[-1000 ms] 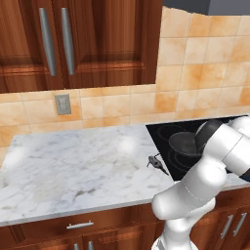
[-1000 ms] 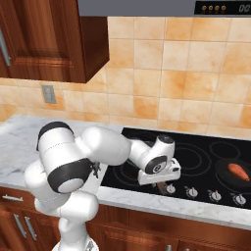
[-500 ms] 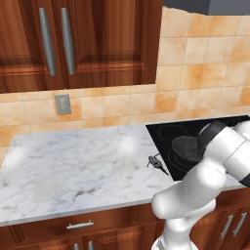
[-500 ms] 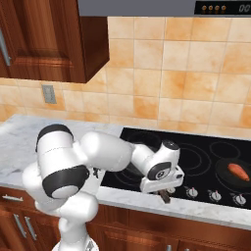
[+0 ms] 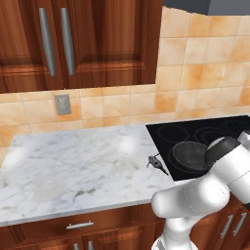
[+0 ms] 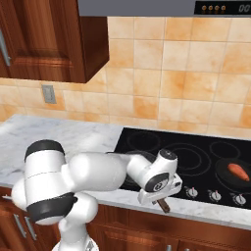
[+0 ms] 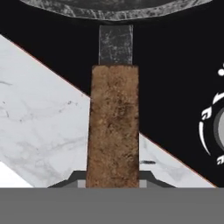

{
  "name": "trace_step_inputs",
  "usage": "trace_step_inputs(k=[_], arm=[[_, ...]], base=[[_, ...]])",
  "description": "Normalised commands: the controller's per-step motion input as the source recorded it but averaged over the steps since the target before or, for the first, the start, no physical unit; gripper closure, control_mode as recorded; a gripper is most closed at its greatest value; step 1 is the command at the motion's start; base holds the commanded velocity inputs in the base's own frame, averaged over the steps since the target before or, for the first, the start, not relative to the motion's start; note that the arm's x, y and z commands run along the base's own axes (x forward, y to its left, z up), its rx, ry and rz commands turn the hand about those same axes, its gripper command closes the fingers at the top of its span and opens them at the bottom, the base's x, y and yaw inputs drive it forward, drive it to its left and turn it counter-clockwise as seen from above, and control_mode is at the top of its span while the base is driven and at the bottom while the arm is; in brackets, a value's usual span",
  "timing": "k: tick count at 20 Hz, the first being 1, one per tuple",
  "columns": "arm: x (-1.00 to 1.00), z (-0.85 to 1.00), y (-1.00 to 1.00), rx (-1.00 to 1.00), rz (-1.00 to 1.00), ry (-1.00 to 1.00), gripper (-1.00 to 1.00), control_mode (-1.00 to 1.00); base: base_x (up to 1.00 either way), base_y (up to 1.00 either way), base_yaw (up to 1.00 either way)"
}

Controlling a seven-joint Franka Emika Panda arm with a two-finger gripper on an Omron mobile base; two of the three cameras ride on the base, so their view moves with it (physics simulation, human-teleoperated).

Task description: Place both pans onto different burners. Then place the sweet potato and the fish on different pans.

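A white marble counter (image 5: 73, 166) is backed by orange tiles (image 6: 162, 83). Wooden cabinets (image 5: 97, 39) are mounted above, and a grey outlet (image 5: 62, 104) is set in the wall.

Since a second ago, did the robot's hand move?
Yes. In the right base view the gripper, shut on the pan's wooden handle, slid from over the cooktop toward the front edge, by the knobs.

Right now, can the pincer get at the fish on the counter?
Probably not yet: the pincer is shut on the pan handle. The fish lies uncovered beside the cooktop, so its way looks free once released.
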Motion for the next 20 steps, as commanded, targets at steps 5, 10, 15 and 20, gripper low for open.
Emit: trace_step_inputs(k=[5, 10, 15, 20], arm=[[0.25, -0.05, 0.00, 0.00, 0.00, -0.02, 1.00, -1.00], [0.28, -0.06, 0.01, 0.00, 0.00, -0.02, 1.00, -1.00], [0.37, -0.01, 0.08, 0.00, 0.04, -0.03, 1.00, -1.00], [0.37, 0.00, 0.05, 0.00, 0.05, -0.04, 1.00, -1.00]], base=[[0.00, 0.00, 0.00], [0.00, 0.00, 0.00], [0.00, 0.00, 0.00], [0.00, 0.00, 0.00]])
